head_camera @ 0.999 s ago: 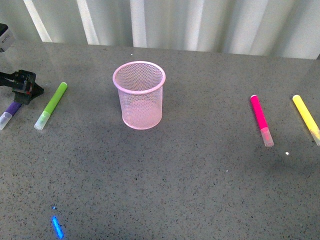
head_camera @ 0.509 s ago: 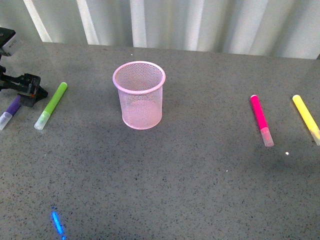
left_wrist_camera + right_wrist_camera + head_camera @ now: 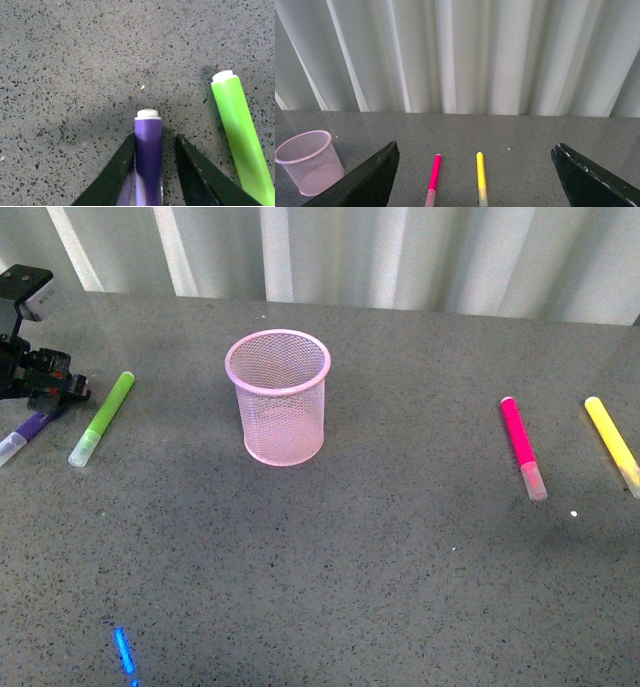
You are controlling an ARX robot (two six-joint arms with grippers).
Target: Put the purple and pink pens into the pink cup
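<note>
One dark purple marker pen (image 3: 30, 427) is seen at the far left of the grey speckled tabletop (image 3: 360, 557). Its long axis runs diagonally, with the translucent cap toward the near left and the butt end toward the far right. One magenta-pink marker pen (image 3: 522, 445) lies well to the right, its axis running almost straight away from the robot and its cap nearest. One light pink wire-mesh cup (image 3: 278, 402) stands upright between them, well apart from both.

One lime-green marker (image 3: 103, 417) lies just beside the purple pen, and one yellow marker (image 3: 612, 442) lies near the pink pen.

The purple pen is straddled by the left gripper (image 3: 154, 138). One black finger (image 3: 118, 174) is pressed against it and a thin gap is left at the other, so the pen is not clamped. The right gripper (image 3: 475, 148) is spread wide above the table, grasping nothing.

Part of the purple pen is hidden under the left gripper in the front view, and its cap end is cut off in the left wrist view.
</note>
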